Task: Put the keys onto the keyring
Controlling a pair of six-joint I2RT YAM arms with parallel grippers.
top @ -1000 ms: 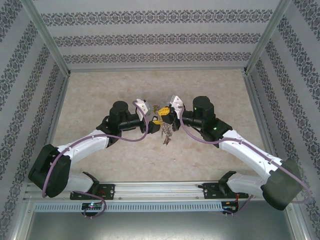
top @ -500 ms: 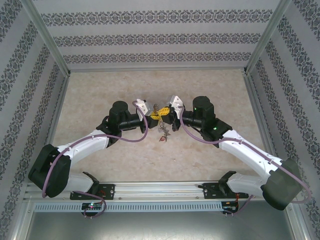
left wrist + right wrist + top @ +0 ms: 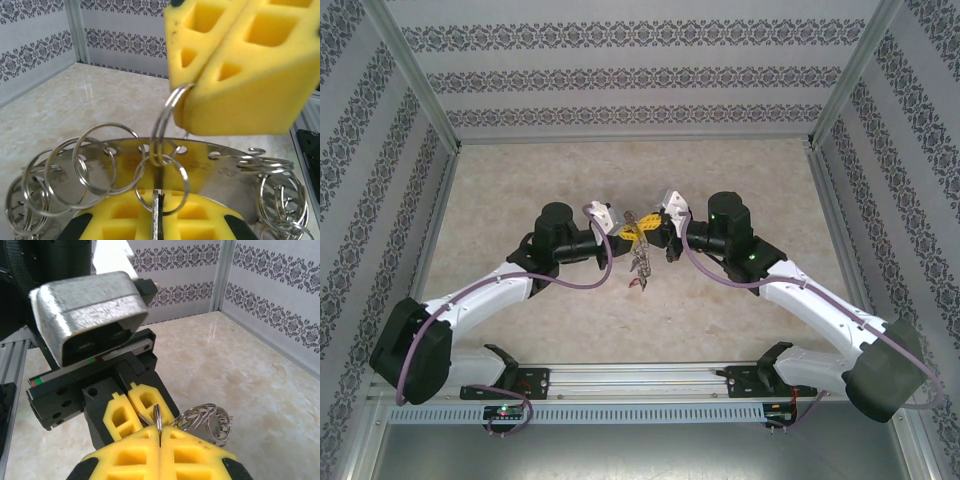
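We see the pale marbled table (image 3: 520, 190) lying below both grippers, which meet tip to tip above its middle. The left gripper (image 3: 623, 233) is closed on the keyring (image 3: 640, 258), which sticks out to both sides of its fingertips.

From the left wrist, the left gripper (image 3: 156, 210) clamps the keyring (image 3: 225, 172). It is a curved flat metal band with holes that spreads to both sides just beyond the gripper's yellow pads (image 3: 120, 217).

The right gripper (image 3: 646, 232) is also closed. In that same wrist view the right gripper (image 3: 200, 80) comes in from above, pinching one of the keys (image 3: 169, 112), a thin wire loop that reaches down to the band straight ahead of the left fingertips.

From the right wrist, the right gripper (image 3: 160, 452) holds that loop upright in the seam between its pads. The left gripper (image 3: 131, 402) sits just ahead, and more keys (image 3: 205, 420) bunch just beside it.
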